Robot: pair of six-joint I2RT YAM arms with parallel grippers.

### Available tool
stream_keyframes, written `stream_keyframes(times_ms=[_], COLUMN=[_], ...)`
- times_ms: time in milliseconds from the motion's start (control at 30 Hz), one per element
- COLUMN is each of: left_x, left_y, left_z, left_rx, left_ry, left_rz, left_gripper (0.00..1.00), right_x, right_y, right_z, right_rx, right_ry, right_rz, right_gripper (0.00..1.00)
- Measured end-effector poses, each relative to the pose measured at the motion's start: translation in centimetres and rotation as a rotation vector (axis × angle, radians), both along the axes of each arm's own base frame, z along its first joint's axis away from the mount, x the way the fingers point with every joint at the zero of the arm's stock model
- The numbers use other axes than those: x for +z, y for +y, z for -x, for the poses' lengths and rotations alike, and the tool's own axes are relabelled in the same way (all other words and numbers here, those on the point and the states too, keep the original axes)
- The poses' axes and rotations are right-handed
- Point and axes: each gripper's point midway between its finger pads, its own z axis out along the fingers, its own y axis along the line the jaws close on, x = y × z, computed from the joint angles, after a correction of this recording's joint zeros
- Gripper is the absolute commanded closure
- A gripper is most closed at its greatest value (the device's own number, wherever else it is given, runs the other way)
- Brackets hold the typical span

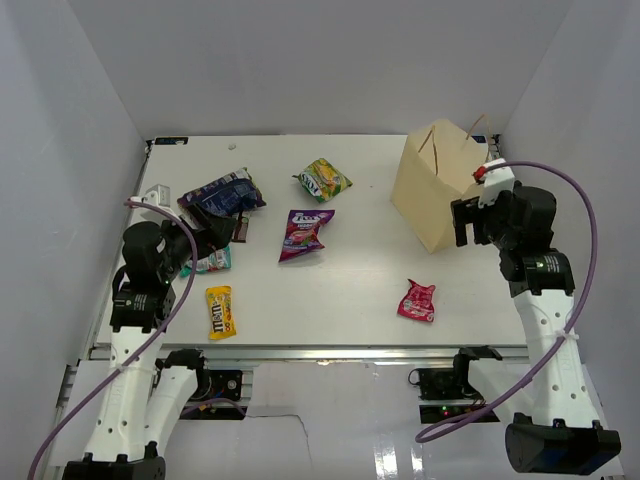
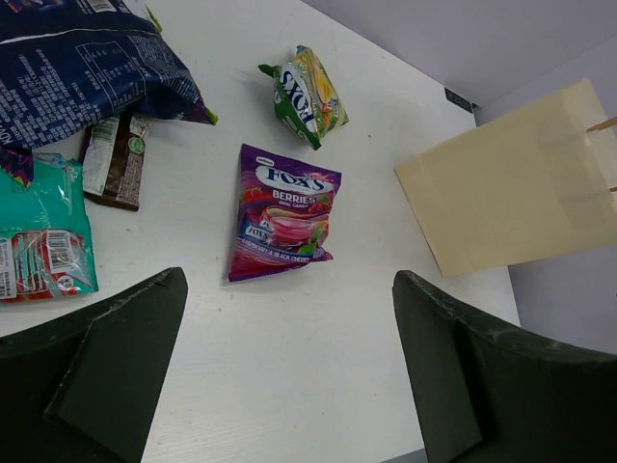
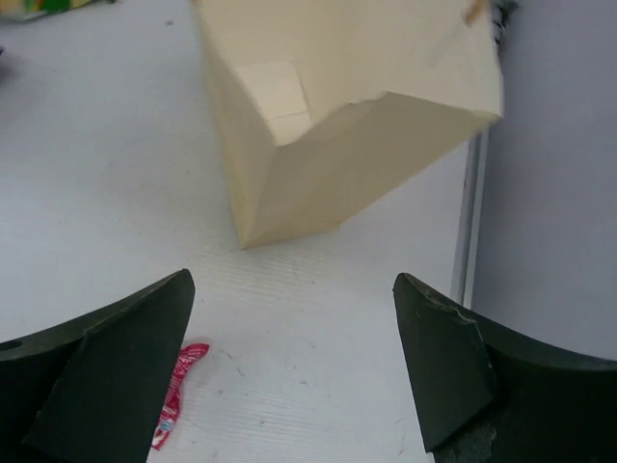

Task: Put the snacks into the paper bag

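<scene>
The tan paper bag [image 1: 438, 185] stands at the back right, also in the left wrist view [image 2: 516, 198] and the right wrist view [image 3: 337, 116]. Snack packets lie on the table: dark blue [image 1: 222, 192] [image 2: 82, 68], green-yellow [image 1: 322, 180] [image 2: 308, 95], purple [image 1: 304, 232] [image 2: 284, 212], teal [image 1: 213, 261] [image 2: 43, 231], yellow [image 1: 221, 311], red-pink [image 1: 417, 300] [image 3: 174, 405]. My left gripper [image 1: 205, 235] [image 2: 289, 376] is open and empty near the dark blue and teal packets. My right gripper [image 1: 466, 222] [image 3: 294, 371] is open and empty, just in front of the bag.
A small brown bar [image 2: 118, 159] lies beside the dark blue packet. White walls close in the table on three sides. The table's right edge rail [image 3: 469, 222] runs next to the bag.
</scene>
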Motion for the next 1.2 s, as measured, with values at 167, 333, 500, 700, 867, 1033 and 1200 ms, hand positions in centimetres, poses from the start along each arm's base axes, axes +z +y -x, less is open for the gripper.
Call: stream_keyframes(times_ms=[167,333,500,700,867,1033,1200], left_x=[0.0,-0.3,-1.1,-3.0,-5.3,-7.3,-7.8], left_y=[-0.2,-0.6,-0.9,-0.8,-0.5,-0.4,-0.3], left_z=[-0.4,-0.3,-0.2,0.4,1.2,2.3,2.5], left_rx=[-0.011,-0.027,-0.039,-0.016,0.011,0.028,0.033], left_ry=[0.002,0.009,0.041,0.145,0.249,0.325,0.345], left_rz=[0.006,0.018,0.039,0.064,0.070,0.074,0.075], left_gripper=[0.02,0.02,0.02,0.02,0.02,0.02,0.02], right_x=[-1.7,-5.3,-11.3,-19.1,-21.3,-22.2,-24.4], right_y=[4.8,8.2,11.2,11.3,11.2,10.8,9.6], right_z=[3.9,9.3,12.9,13.3,9.3,7.1,7.1], right_rx=[0.510,0.960,1.214,1.174,0.946,0.830,0.824], right_ry=[0.065,0.152,0.330,0.636,0.689,0.636,0.671], right_rz=[0.168,0.253,0.221,0.236,0.232,0.275,0.346], right_gripper=[0.10,0.09,0.01,0.14,0.18,0.14,0.23])
